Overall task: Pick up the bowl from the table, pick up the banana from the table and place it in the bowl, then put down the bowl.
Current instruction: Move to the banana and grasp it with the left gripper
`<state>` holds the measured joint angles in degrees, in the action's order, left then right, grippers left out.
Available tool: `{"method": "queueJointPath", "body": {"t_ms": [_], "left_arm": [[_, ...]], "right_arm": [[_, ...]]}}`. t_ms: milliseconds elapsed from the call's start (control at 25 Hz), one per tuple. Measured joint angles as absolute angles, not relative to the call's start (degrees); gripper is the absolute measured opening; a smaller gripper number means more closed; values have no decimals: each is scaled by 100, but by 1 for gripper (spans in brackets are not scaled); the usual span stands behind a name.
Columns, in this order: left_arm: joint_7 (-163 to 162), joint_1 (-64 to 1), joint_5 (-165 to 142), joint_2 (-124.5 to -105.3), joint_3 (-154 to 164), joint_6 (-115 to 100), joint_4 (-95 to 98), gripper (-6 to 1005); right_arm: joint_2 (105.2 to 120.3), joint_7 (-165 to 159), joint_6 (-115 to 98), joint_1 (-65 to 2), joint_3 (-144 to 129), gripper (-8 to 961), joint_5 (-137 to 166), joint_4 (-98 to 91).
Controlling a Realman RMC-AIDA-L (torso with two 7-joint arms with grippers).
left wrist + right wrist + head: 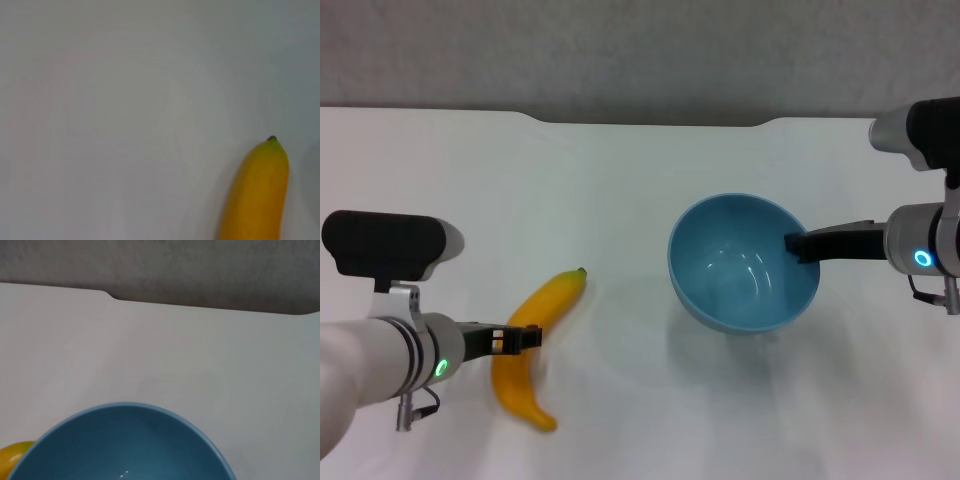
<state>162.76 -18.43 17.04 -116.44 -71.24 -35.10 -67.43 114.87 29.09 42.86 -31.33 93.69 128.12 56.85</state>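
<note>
Closing on banana [532, 340]: left gripper [520, 338] straddles its middle, fingers apart, fruit lying on white table [620, 200]. Right gripper [800, 245] clamped on light-blue bowl [740, 265] rim, apparently lifted. Advice: centre the grasp, squeeze gently before lifting

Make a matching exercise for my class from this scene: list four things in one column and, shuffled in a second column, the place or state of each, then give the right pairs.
Column one:
1. glossy light-blue round bowl
2. curved yellow-orange banana
3. left gripper
4. plain white flat table

Column two:
A. at the banana's middle
B. gripped at its rim by the right gripper
C. has a shallow notch in its far edge
D. lying on the table, stem tip toward the far edge

Pairs: 1-B, 2-D, 3-A, 4-C
</note>
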Motion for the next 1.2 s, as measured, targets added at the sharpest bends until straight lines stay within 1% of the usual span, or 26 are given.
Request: {"method": "queueJointPath", "body": {"t_ms": [120, 1200], "left_arm": [[16279, -1847, 1727, -11645, -7032, -3557, -6744, 844], [16273, -1940, 1687, -11642, -7051, -3401, -6434, 736]], "right_arm": [[11487, 2909, 4289, -3133, 9371, 28, 12809, 5687], [11487, 2909, 4291, -3133, 9342, 30, 12796, 5739]]}}
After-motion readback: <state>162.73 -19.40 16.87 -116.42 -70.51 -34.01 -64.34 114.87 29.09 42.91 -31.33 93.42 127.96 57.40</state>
